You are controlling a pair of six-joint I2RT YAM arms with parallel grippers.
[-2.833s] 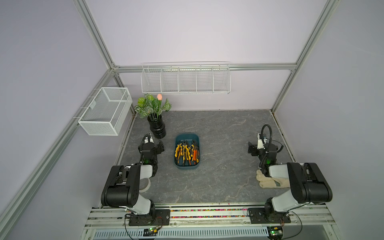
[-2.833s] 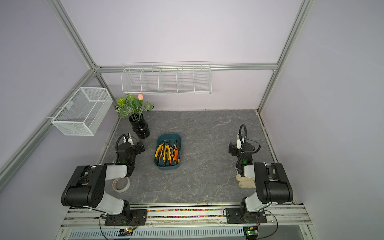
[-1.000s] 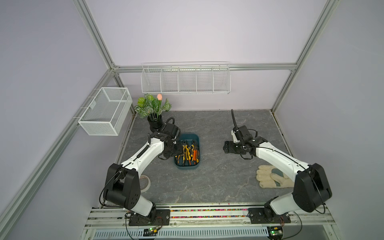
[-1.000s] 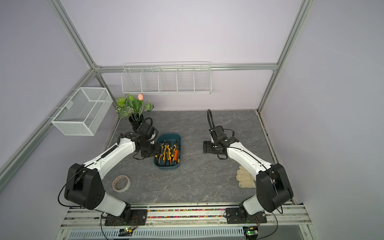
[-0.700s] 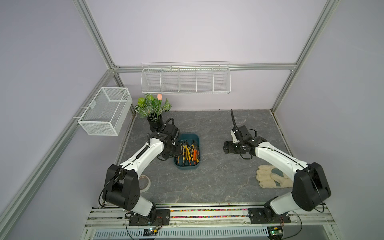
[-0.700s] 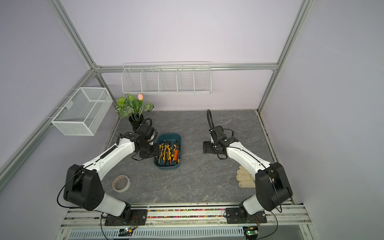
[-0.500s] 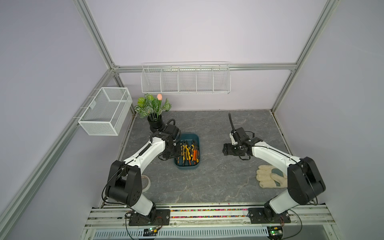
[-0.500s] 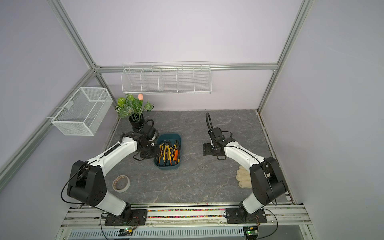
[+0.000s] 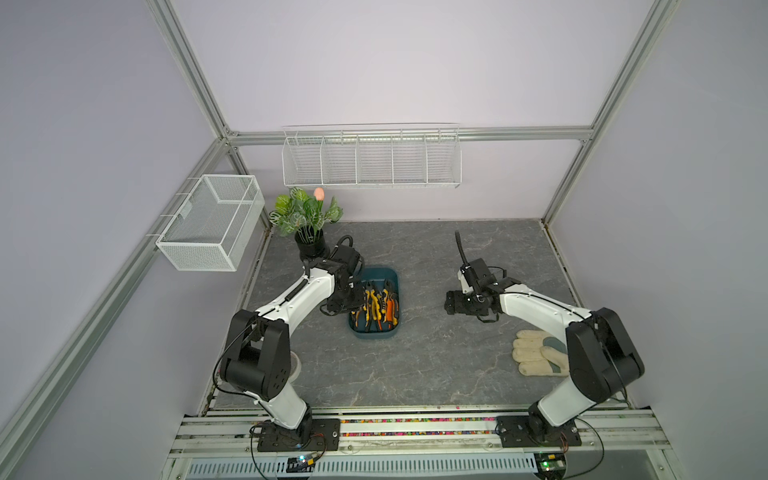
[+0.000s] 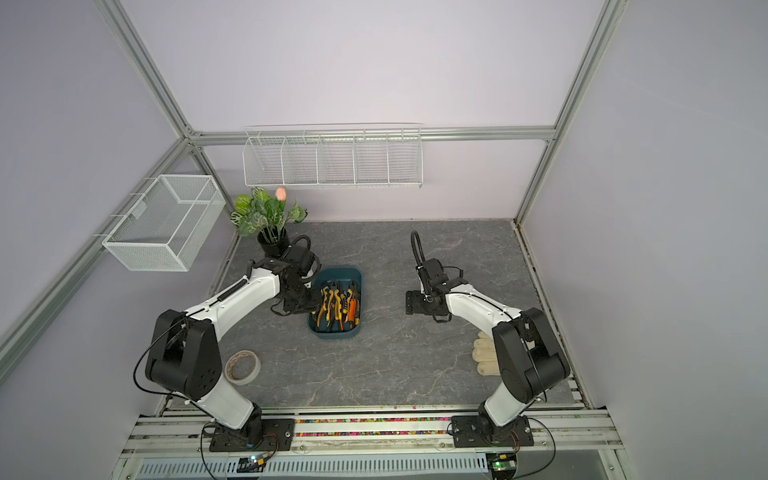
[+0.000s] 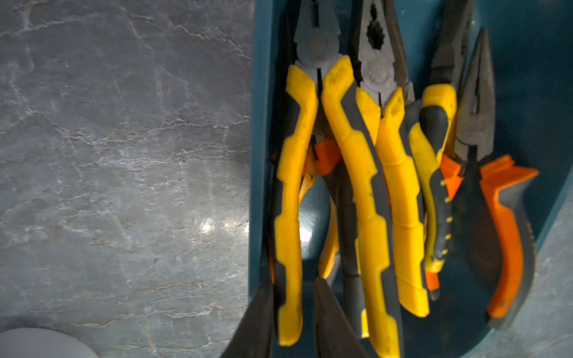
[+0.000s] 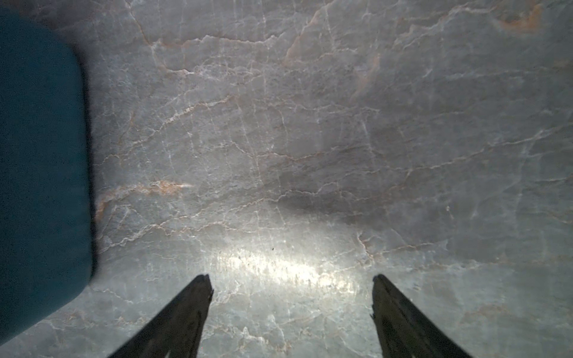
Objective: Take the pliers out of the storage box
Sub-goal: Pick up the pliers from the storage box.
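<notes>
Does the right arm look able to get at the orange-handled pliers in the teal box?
Probably yes: the right gripper hangs open over bare table beside the storage box, and the orange-handled pliers lie uncovered along its nearer side.

**Where the cams sit**

Both top views hang high at the front, angled down and back, taking in the whole worktop, near-identical. Left wrist cam sits close above the storage box wall, looking straight down. Right wrist cam faces bare worktop up close, catching a corner of the same storage box.
</notes>
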